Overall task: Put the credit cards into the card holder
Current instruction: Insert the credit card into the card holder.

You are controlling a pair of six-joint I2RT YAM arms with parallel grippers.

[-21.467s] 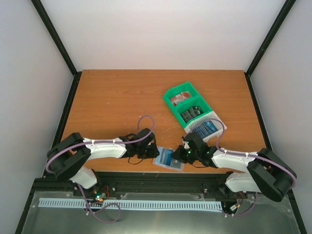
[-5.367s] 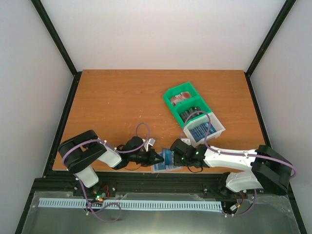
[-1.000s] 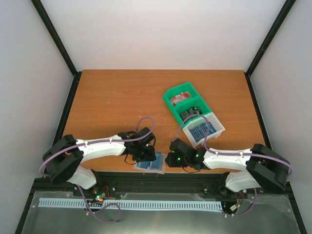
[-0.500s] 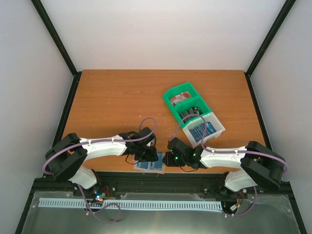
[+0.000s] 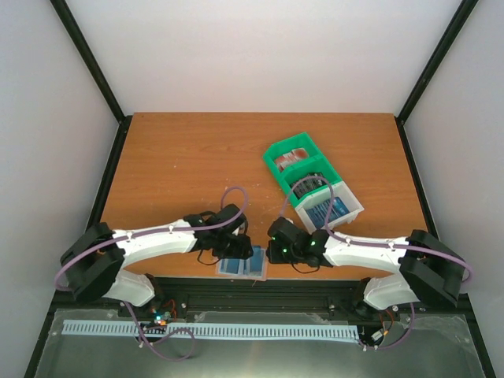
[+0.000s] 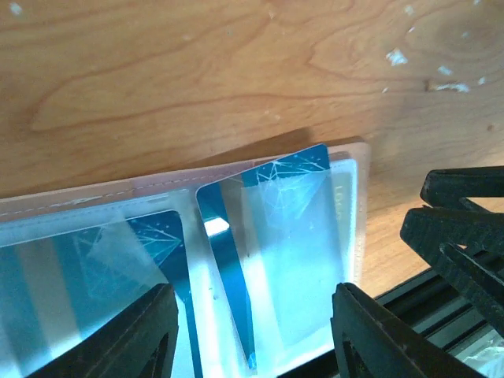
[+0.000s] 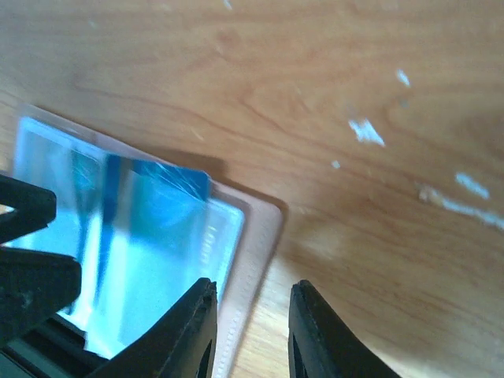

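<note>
The card holder [image 5: 242, 266] lies open at the table's near edge, its tan-pink border [image 6: 157, 185] [image 7: 258, 236] around clear pockets. One blue credit card [image 6: 153, 232] sits in the left pocket. Another blue card [image 6: 287, 169] [image 7: 169, 185] is slanted in the right pocket, its top corner sticking out. My left gripper [image 5: 236, 252] [image 6: 252, 339] hangs open over the right pocket, one finger on each side. My right gripper [image 5: 272, 252] [image 7: 248, 335] is open with a narrow gap, above the holder's right border. More credit cards, red [image 5: 293, 160], dark [image 5: 309, 183] and blue [image 5: 327, 209], lie in the tray.
The green-and-white compartment tray [image 5: 273, 154] stands right of the middle, behind the right arm. The table's near edge and a black rail [image 6: 409, 295] run just below the holder. The two grippers' fingers are close together at the holder's right side.
My left gripper's jaws have narrowed and then widened over the holder's right pocket. The right gripper has crept left and slightly up toward the holder. The holder has stayed put.
</note>
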